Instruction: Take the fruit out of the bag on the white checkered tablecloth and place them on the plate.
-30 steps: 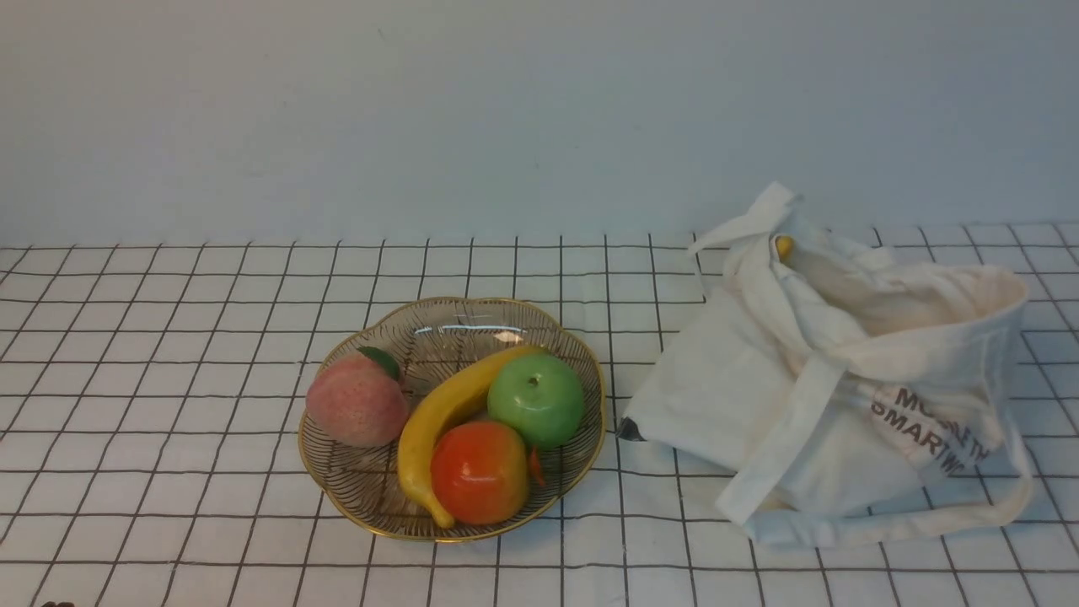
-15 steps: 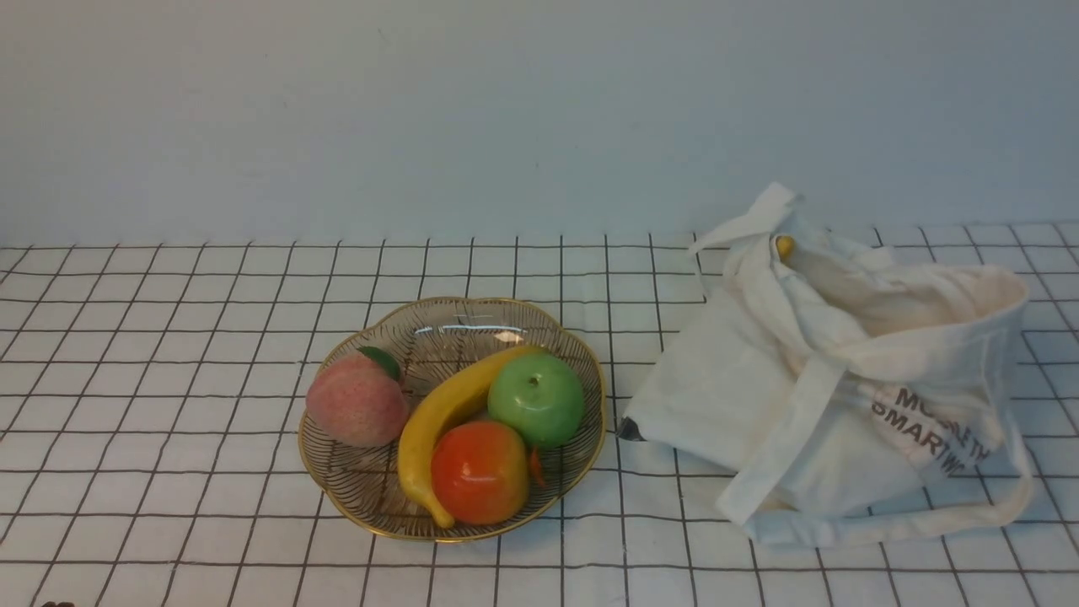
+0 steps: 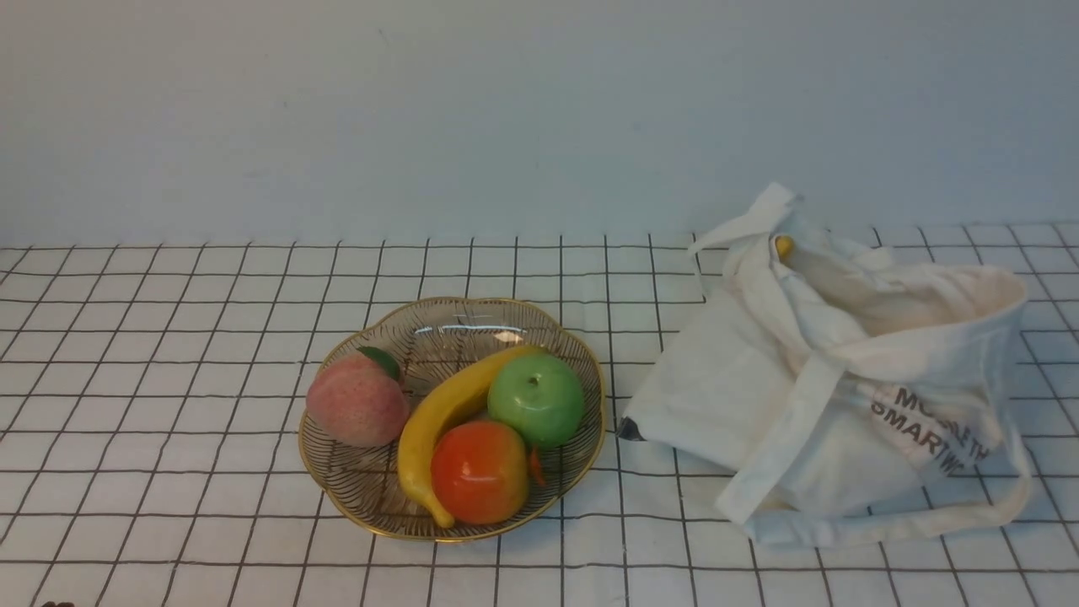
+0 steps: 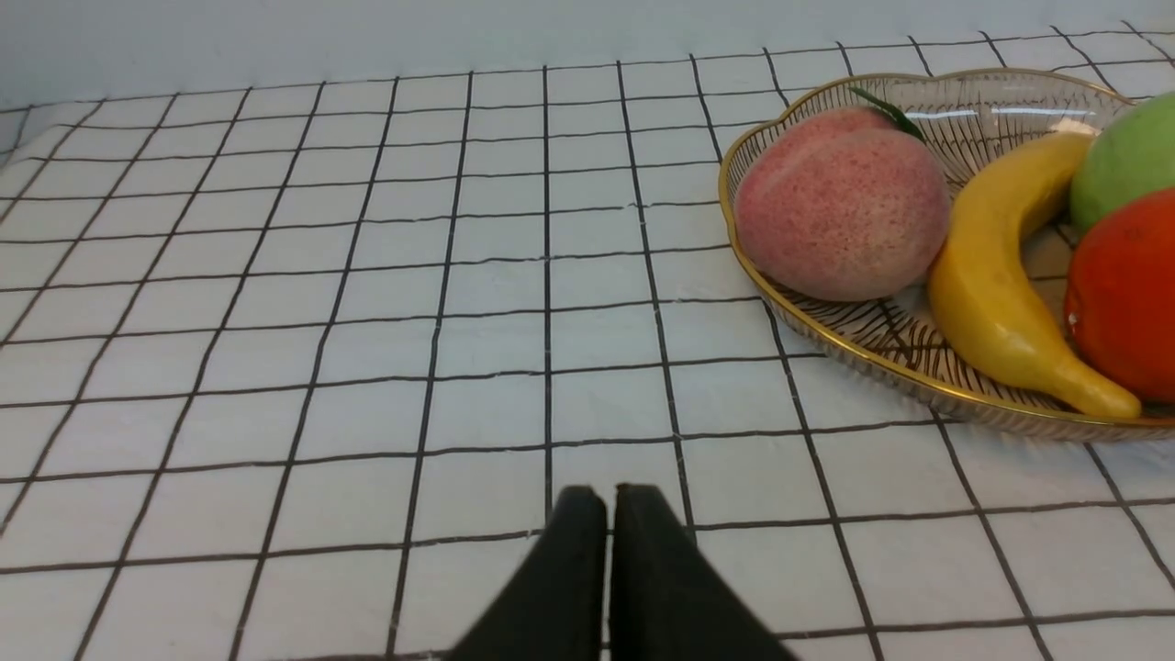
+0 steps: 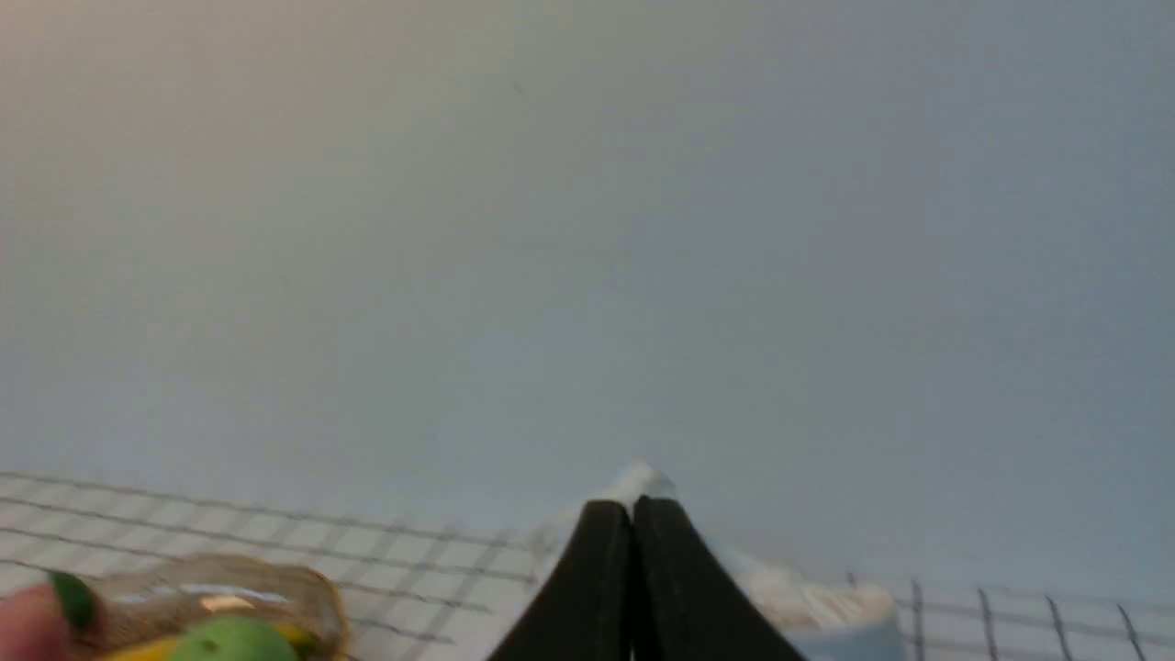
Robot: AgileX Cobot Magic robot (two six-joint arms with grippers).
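Left hand (image 4: 606, 500) pressed together above bare white checkered tablecloth (image 4: 367, 303), well clear of plate (image 4: 826, 344) rim.

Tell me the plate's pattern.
Clear glass plate, fine dark lines, gold rim; front view.

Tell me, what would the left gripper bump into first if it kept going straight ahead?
Probably just the tablecloth. The shut left gripper points over bare squares, with the plate off to one side, though depth is hard to judge.

All I see of my arms is each wrist's gripper: the left gripper (image 4: 609, 500) and right gripper (image 5: 632, 510) both have matte black, tapered, wedge-shaped fingers.
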